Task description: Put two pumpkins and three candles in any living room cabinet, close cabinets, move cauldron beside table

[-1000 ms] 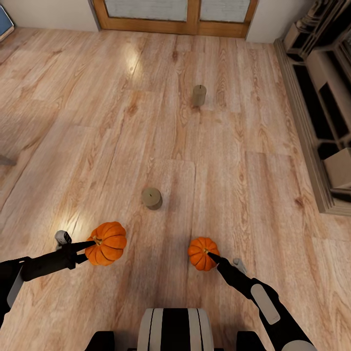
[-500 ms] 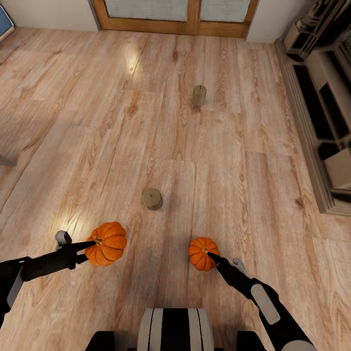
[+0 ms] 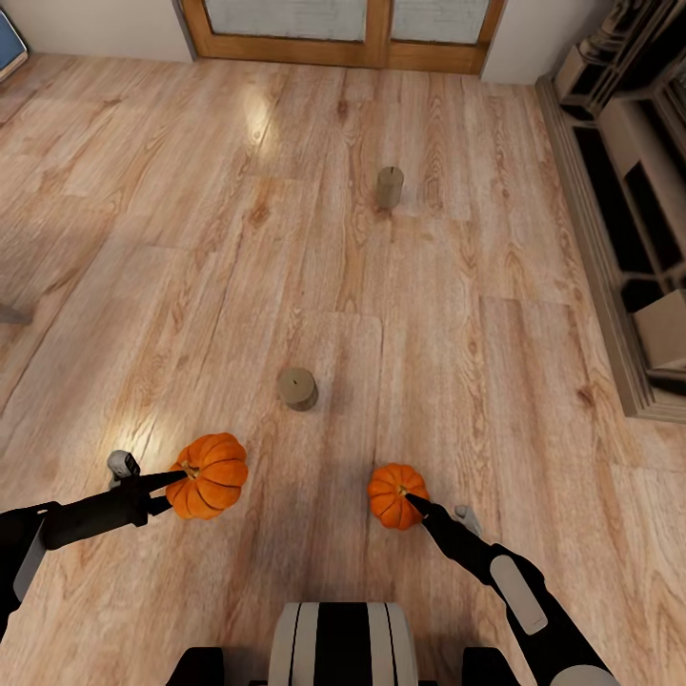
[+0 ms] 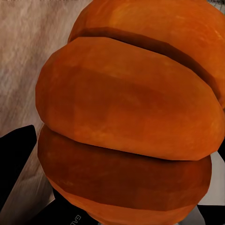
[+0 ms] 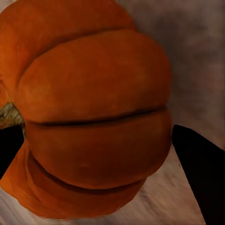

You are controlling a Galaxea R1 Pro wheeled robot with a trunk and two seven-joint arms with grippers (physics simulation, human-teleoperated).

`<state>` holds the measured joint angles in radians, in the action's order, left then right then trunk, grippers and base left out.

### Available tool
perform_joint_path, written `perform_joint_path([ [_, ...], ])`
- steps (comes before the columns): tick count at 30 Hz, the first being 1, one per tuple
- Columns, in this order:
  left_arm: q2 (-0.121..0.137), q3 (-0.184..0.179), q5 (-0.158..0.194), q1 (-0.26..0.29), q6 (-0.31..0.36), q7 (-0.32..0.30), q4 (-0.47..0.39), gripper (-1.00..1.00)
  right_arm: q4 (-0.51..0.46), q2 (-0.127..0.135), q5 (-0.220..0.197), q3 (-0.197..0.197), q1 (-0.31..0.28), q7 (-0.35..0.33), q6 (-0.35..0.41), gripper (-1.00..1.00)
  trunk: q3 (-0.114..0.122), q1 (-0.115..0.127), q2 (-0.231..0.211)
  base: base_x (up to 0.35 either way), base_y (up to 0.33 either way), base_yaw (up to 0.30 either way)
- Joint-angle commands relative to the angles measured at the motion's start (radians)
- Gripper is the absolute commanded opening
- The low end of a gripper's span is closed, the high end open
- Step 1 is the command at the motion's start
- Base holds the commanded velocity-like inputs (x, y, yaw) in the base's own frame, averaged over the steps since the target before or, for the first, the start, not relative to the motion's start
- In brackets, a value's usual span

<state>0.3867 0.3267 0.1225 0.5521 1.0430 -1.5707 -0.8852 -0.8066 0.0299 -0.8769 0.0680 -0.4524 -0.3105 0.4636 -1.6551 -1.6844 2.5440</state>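
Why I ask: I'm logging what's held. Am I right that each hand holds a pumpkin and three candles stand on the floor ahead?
Not quite. The head view shows two candles on the floor, one near and one farther, not three. The rest holds: the left hand grips one pumpkin and the right hand grips the other pumpkin.
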Motion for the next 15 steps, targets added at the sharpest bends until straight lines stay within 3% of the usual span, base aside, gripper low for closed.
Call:
perform_joint_path([
  [1,0.000,0.000,0.000,0.000,-0.001,0.000,0.000,-1.00,0.001,0.000,0.014,0.004,0.000,0.057,-0.003,-1.00,0.000,0.000,0.000,0.000,0.000,0.000],
  [15,0.000,0.000,-0.001,0.000,-0.001,0.000,0.000,-1.00,0.001,0.001,0.015,0.004,0.000,0.057,-0.003,-1.00,0.000,0.000,0.000,0.000,0.000,0.000],
])
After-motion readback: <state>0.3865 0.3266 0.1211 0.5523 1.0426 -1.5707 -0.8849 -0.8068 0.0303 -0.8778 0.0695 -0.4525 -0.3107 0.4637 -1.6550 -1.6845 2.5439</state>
